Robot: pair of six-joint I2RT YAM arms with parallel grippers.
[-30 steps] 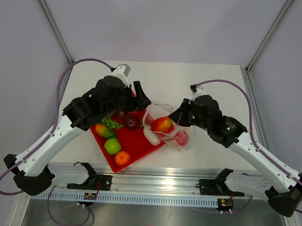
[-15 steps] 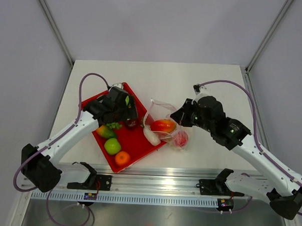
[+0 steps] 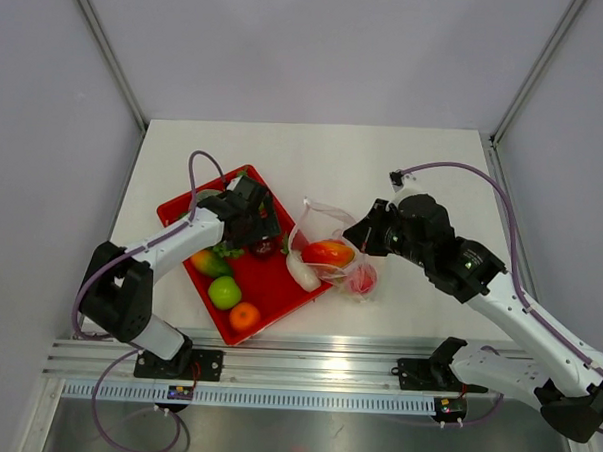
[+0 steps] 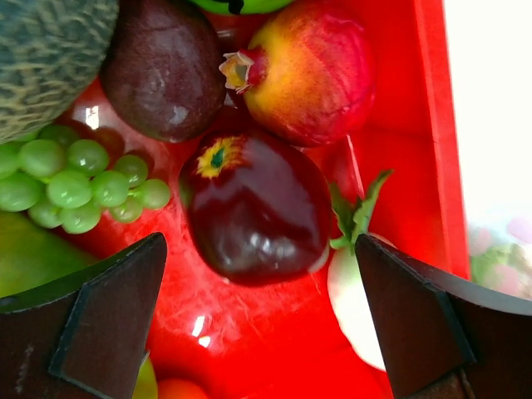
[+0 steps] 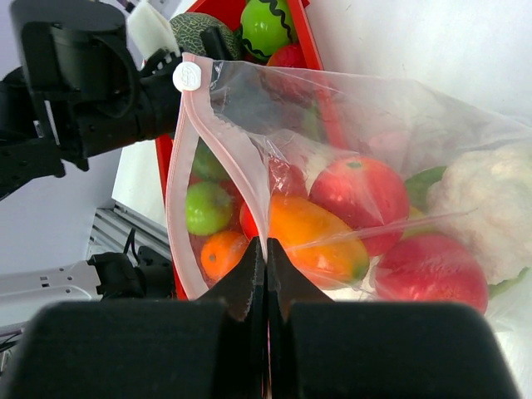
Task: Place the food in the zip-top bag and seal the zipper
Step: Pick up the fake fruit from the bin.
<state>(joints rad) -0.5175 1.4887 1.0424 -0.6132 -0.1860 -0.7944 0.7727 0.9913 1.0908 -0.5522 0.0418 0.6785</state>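
Observation:
The clear zip-top bag [image 3: 327,222] lies right of the red tray [image 3: 278,295], its mouth held up. It holds an orange-red mango [image 3: 327,252] and a red fruit [image 3: 360,279]. My right gripper [image 3: 359,235] is shut on the bag's pinkish zipper strip [image 5: 179,191], pinched at the fingertips [image 5: 266,249]; a white slider [image 5: 186,76] sits at the strip's end. My left gripper [image 3: 256,229] is open low over the tray, its jaws [image 4: 262,332] straddling the space just below a dark red apple [image 4: 253,208]. Grapes [image 4: 79,183], a peach-coloured fruit [image 4: 312,71] and a white vegetable [image 4: 349,287] lie around it.
On the tray are also a green apple [image 3: 224,293], an orange [image 3: 244,316], a green-orange mango [image 3: 210,263], a dark purple fruit [image 4: 162,71] and a melon [image 4: 50,50]. A cauliflower [image 5: 490,208] shows inside the bag. The metal rail [image 3: 306,361] runs along the near edge.
My left arm has dropped from high above the tray's far corner down to the tray, its gripper now low at the dark red apple. My right gripper still holds the bag.

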